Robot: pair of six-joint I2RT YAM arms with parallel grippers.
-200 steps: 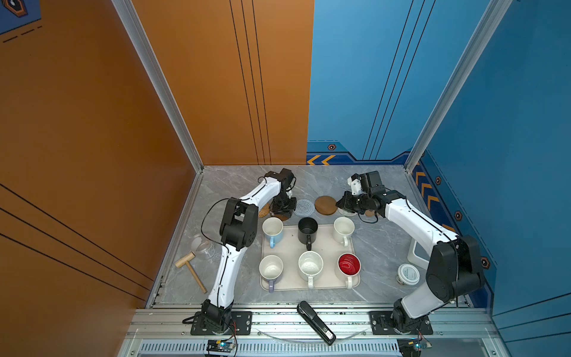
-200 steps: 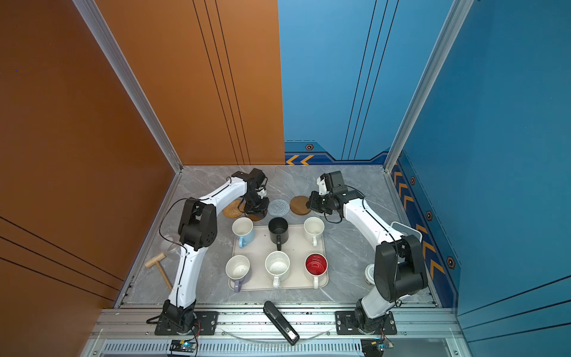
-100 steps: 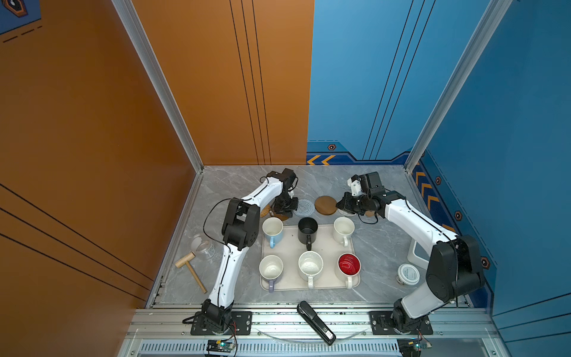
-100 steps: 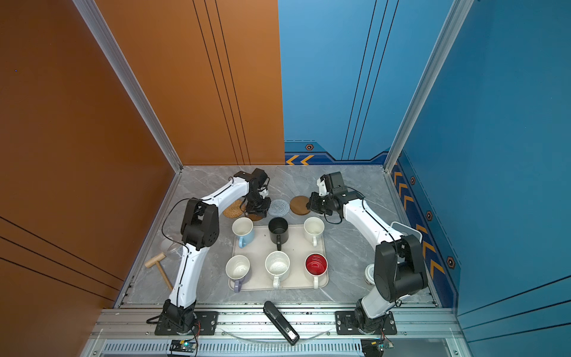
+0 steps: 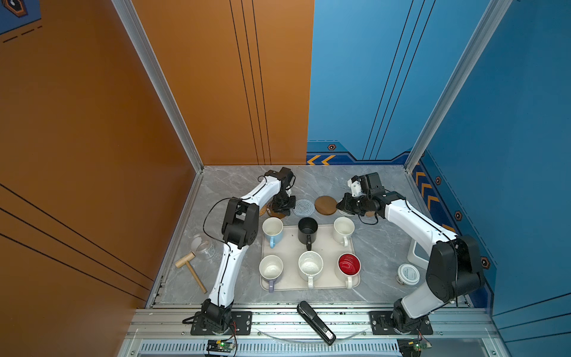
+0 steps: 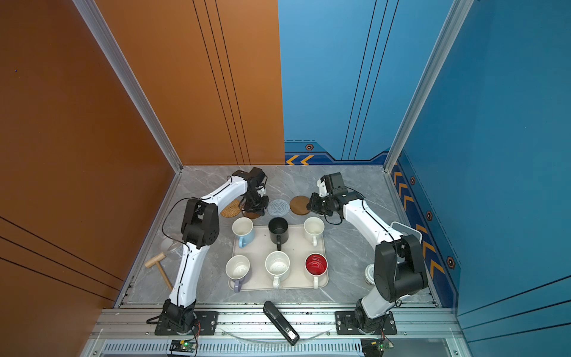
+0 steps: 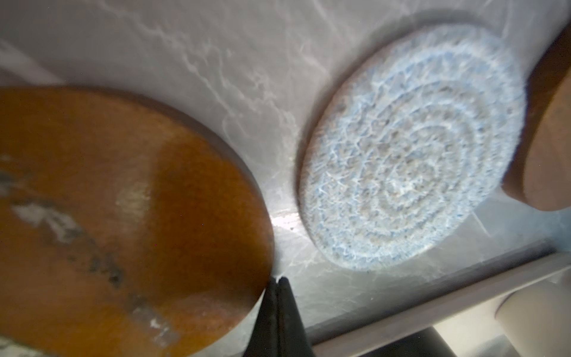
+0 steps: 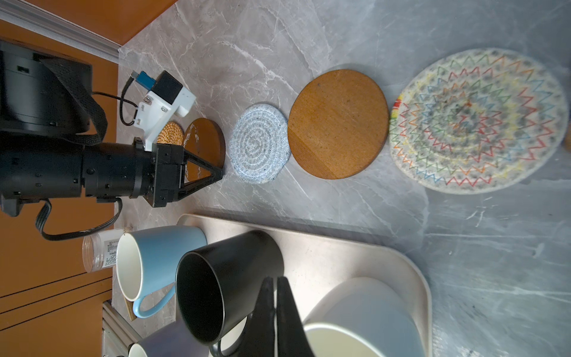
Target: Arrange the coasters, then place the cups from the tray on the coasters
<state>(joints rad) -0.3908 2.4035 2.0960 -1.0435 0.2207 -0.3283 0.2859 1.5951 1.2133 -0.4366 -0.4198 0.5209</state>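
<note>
Behind the tray (image 5: 290,244) the coasters lie in a row: rattan (image 6: 231,208), dark wooden disc (image 7: 123,216), grey-blue crocheted (image 5: 302,207), wooden disc (image 5: 326,205), whitish crocheted with coloured zigzags (image 8: 477,120). My left gripper (image 7: 278,279) is shut, empty, its tips at the dark disc's rim on the tabletop. My right gripper (image 8: 275,279) is shut on nothing and hovers near the whitish coaster. Six cups stand on the tray: light blue (image 5: 272,228), black (image 5: 307,229), white (image 5: 343,229), lavender (image 5: 271,269), speckled (image 5: 310,265), red inside (image 5: 349,265).
A clear jar (image 5: 202,245) and a wooden mallet (image 5: 190,269) lie left of the tray. A white lidded jar (image 5: 408,274) and a white stand (image 5: 417,253) sit on the right. A black stapler-like object (image 5: 315,321) rests on the front rail.
My left gripper has edged slightly to the left, nudging the dark wooden disc along. The right arm and the cups have not visibly moved.
</note>
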